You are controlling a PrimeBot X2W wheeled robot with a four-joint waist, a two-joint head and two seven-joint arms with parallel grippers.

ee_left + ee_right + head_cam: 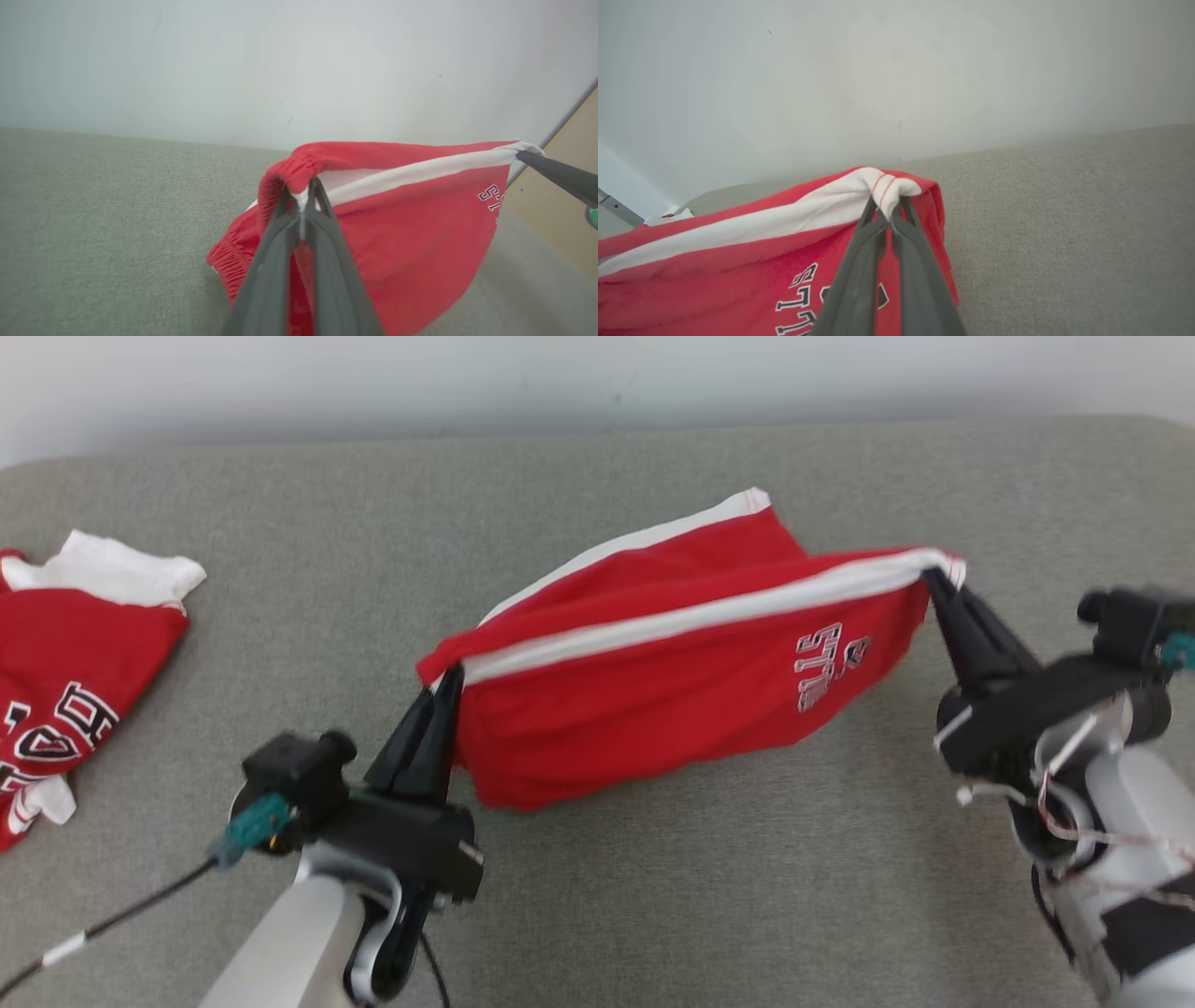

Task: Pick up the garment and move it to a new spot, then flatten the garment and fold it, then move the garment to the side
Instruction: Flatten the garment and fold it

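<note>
The garment is a pair of red shorts with a white side stripe and white lettering. It hangs stretched between my two grippers above the grey surface, its lower edge touching or close to it. My left gripper is shut on the elastic waistband end. My right gripper is shut on the white-striped hem corner. The garment fills the lower middle of the left wrist view, and the garment with its lettering lies at lower left in the right wrist view.
A second red and white garment with black-and-white lettering lies crumpled at the left edge of the grey fabric surface. A pale wall runs along the far edge. A cable trails from my left wrist.
</note>
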